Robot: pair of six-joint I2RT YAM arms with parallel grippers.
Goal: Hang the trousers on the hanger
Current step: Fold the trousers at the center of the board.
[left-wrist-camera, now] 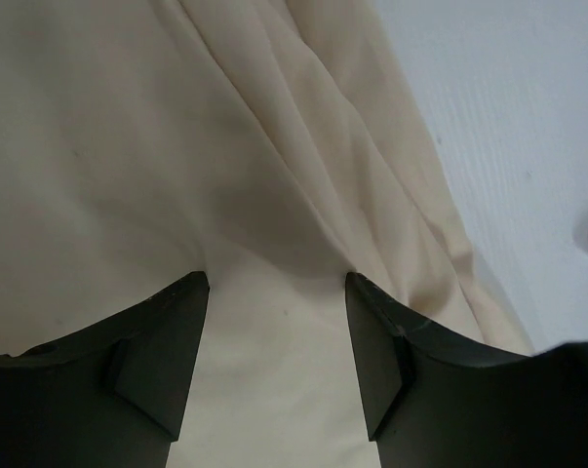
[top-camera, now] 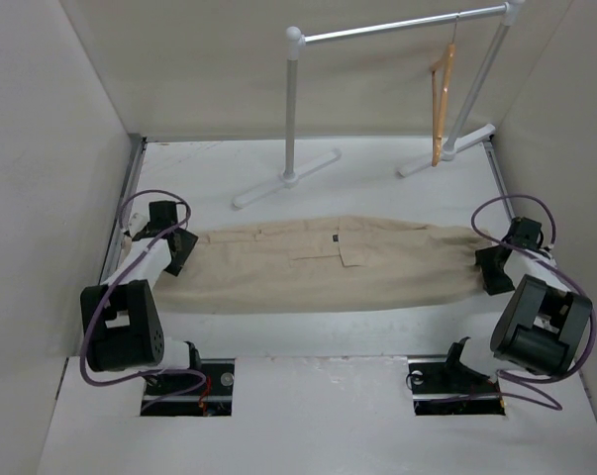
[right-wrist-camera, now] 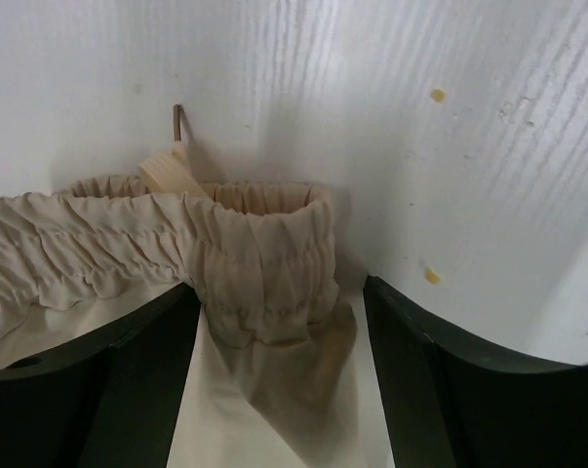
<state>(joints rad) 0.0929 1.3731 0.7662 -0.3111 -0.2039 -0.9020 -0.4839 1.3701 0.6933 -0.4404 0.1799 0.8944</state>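
Observation:
The beige trousers (top-camera: 328,262) lie flat across the table, stretched left to right. The wooden hanger (top-camera: 442,99) hangs by its hook from the white rail at the back right. My left gripper (top-camera: 179,249) is at the trousers' left end. In the left wrist view it (left-wrist-camera: 277,283) is open, its jaws apart over wrinkled cloth (left-wrist-camera: 225,166). My right gripper (top-camera: 493,267) is at the right end. In the right wrist view it (right-wrist-camera: 282,288) is open, with the gathered elastic waistband (right-wrist-camera: 264,253) between its jaws. A drawstring end (right-wrist-camera: 172,166) sticks out behind the waistband.
The white garment rail (top-camera: 397,28) stands at the back on two posts, with feet (top-camera: 283,180) on the table just behind the trousers. Pale walls close in the table on the left, right and back.

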